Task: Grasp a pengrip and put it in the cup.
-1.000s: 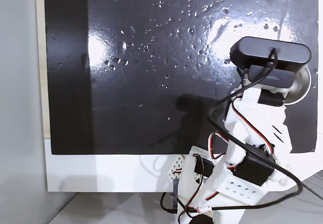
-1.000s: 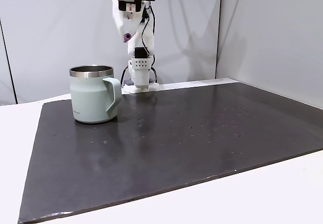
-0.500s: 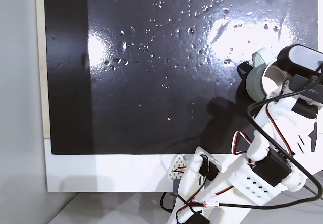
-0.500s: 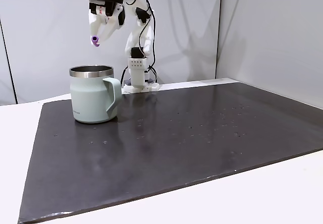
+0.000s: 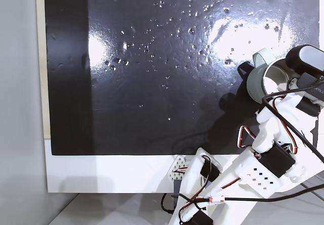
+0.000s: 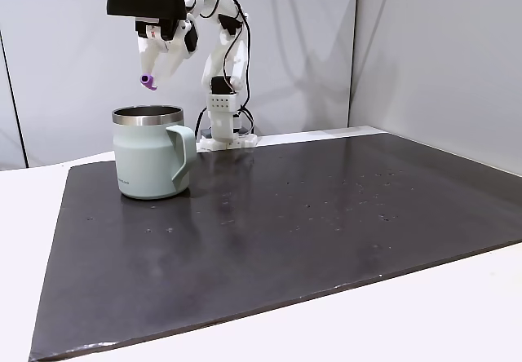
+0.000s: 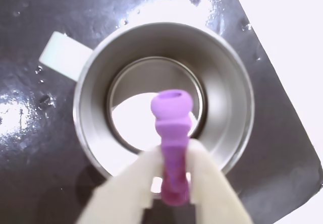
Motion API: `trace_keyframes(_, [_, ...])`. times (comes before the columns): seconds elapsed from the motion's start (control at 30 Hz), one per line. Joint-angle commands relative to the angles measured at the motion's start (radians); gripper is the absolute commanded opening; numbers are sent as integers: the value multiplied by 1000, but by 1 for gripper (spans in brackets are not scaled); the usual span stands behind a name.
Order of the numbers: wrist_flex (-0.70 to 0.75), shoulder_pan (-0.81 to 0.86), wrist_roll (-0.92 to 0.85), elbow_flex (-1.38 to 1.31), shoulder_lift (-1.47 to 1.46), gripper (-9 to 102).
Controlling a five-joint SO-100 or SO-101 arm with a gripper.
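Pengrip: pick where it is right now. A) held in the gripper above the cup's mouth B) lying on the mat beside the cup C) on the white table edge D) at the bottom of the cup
A: the gripper still has the pengrip over the cup; the side fixed view shows it above the rim.

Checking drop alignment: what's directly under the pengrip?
In the wrist view the cup's open steel interior lies beneath the pengrip, still in the opening gripper. The fingers cover the near rim.

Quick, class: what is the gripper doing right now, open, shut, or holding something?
Gripper: opening to let go of the purple pengrip, still above the open mouth of the cup.
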Motion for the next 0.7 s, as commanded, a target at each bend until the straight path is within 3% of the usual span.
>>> trace_keyframes(0.0, [-8, 9, 9, -6, 12, 26])
trace_keyframes(0.1, [-8, 6, 12, -6, 18, 33])
trace_keyframes(0.67, [17, -11, 28, -6, 41, 32])
